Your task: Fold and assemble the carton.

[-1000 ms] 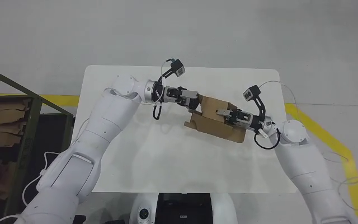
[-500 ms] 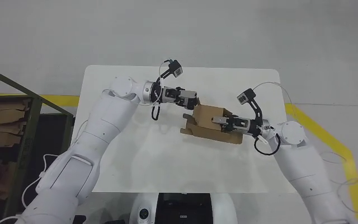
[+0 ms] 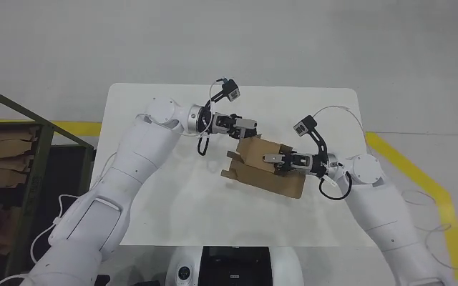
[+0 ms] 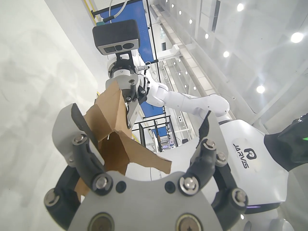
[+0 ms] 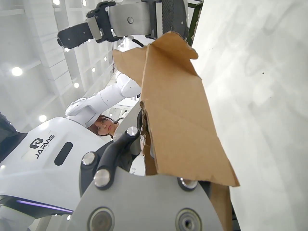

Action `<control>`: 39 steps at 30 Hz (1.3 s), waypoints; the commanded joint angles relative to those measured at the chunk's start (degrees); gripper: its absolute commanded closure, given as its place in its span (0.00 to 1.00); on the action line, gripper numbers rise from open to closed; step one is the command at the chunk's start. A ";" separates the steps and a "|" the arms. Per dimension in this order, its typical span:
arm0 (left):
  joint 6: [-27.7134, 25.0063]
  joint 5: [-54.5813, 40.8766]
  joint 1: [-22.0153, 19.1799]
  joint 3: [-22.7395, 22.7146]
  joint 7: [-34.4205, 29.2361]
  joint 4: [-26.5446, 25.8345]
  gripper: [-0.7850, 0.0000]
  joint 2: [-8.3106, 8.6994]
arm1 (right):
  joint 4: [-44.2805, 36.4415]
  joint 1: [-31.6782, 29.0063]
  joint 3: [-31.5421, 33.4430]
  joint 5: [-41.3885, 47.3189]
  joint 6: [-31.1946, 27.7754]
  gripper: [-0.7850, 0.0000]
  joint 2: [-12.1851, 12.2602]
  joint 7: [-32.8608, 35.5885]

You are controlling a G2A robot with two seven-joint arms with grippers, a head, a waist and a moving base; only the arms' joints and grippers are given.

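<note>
The carton (image 3: 265,166) — brown, half opened, its flaps loose — is over the middle of the white table (image 3: 164,207), a little nearer the right edge than the left and skewed to the table's edges. Whether its underside touches the surface cannot be told. The right gripper (image 3: 275,159) reaches in from the side of the right edge and is closed on the carton's upper wall near its middle. One of its fingers (image 4: 131,115) presses flat on the cardboard, and the other is hidden behind the panel. The left gripper (image 3: 250,130) is at the carton's corner nearest the table's far edge, and its jaws stand wide. In the left wrist view one dark pad (image 4: 79,123) lies against a folded corner flap, while the other finger (image 4: 207,131) is well apart from the cardboard and grips nothing. The right wrist view shows this from the opposite end — the tip of a flap touches one of the spread fingers, and the other is out in the air. The carton thus lies between the two grippers, its far corner just inside the open left one. Beside the table's left edge stands a green rack (image 3: 25,113) holding flat cardboard sheets.
</note>
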 commanded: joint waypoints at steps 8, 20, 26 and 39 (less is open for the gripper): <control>-0.41 0.04 -0.62 -0.57 -0.57 1.60 0.00 -0.03 | 0.86 0.17 0.14 1.85 -0.59 1.00 -0.15 0.85; -0.43 0.09 -0.63 -0.51 -0.40 1.62 0.00 -0.26 | -0.12 -0.17 -1.00 2.18 -0.30 1.00 -0.40 2.31; -0.45 -0.12 -1.04 0.20 -0.79 1.22 0.00 -0.67 | -0.22 0.34 -2.32 1.48 -0.12 1.00 -0.73 2.04; -0.44 -0.09 -1.04 -0.07 -0.80 2.85 0.00 -0.76 | 1.63 0.87 -1.14 1.58 -0.99 1.00 -0.74 1.06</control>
